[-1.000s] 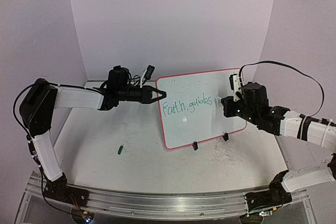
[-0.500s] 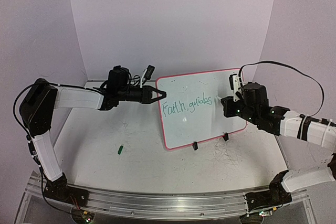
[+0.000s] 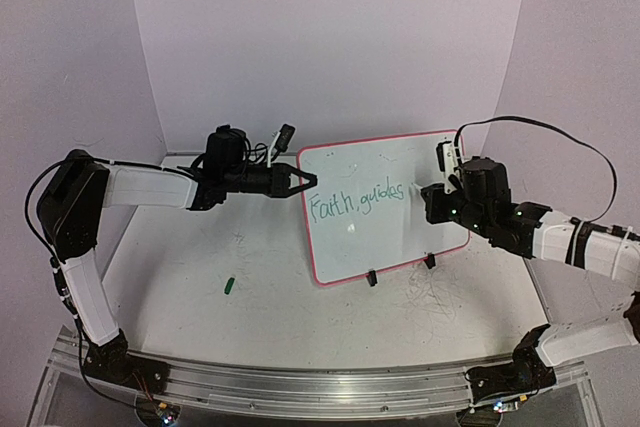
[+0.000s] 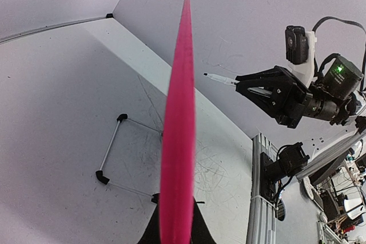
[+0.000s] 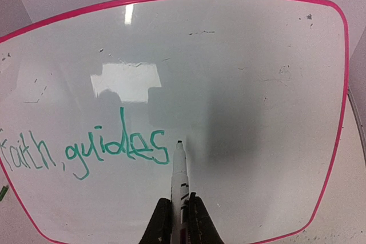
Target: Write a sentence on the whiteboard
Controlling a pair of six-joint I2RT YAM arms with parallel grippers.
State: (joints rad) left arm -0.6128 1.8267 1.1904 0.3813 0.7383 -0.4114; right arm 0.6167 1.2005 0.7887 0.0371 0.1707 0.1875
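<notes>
The whiteboard (image 3: 385, 207) stands tilted on two black clip feet, pink frame around it. Green writing (image 3: 355, 199) on it reads "Faith, guides" (image 5: 86, 154). My left gripper (image 3: 305, 182) is shut on the board's left edge, seen edge-on as a pink strip (image 4: 178, 141) in the left wrist view. My right gripper (image 3: 430, 197) is shut on a white marker (image 5: 179, 175). The marker's tip (image 5: 179, 143) points at the board just right of the last letter "s"; I cannot tell if it touches. The marker and right gripper also show in the left wrist view (image 4: 269, 90).
A small green marker cap (image 3: 229, 285) lies on the scuffed white tabletop at the left front. A thin wire stand (image 4: 114, 152) lies behind the board. Purple walls close in the back and sides. An aluminium rail (image 3: 300, 387) runs along the near edge.
</notes>
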